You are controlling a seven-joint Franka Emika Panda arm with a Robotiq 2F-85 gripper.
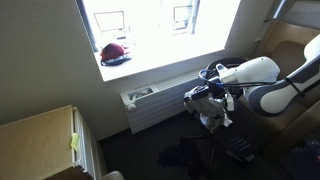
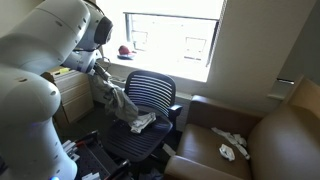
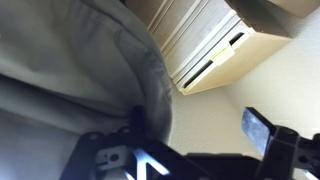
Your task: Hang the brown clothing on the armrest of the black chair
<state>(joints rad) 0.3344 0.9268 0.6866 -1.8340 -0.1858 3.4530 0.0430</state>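
Observation:
The brown clothing (image 2: 122, 106), pale grey-beige fabric, hangs in a long fold down the side of the black chair (image 2: 152, 92) nearest the arm, and its lower end lies on the seat. The armrest on that side is hidden under the fabric; the opposite armrest (image 2: 176, 108) is bare. My gripper (image 2: 100, 64) sits just above the top of the fold. In the wrist view the gripper (image 3: 200, 130) is open. One finger (image 3: 258, 130) stands free, the opposite finger is pressed against the clothing (image 3: 70, 70), and the gap between them is empty. In an exterior view the clothing (image 1: 213, 112) dangles below the wrist.
A white wall heater (image 3: 215, 50) sits under the window, close behind the gripper. A dark red cap (image 1: 114, 53) lies on the sill. A tan armchair (image 2: 265, 140) with a small white item (image 2: 232, 149) on its seat stands beside the black chair. A wooden cabinet (image 1: 40, 140) stands nearby.

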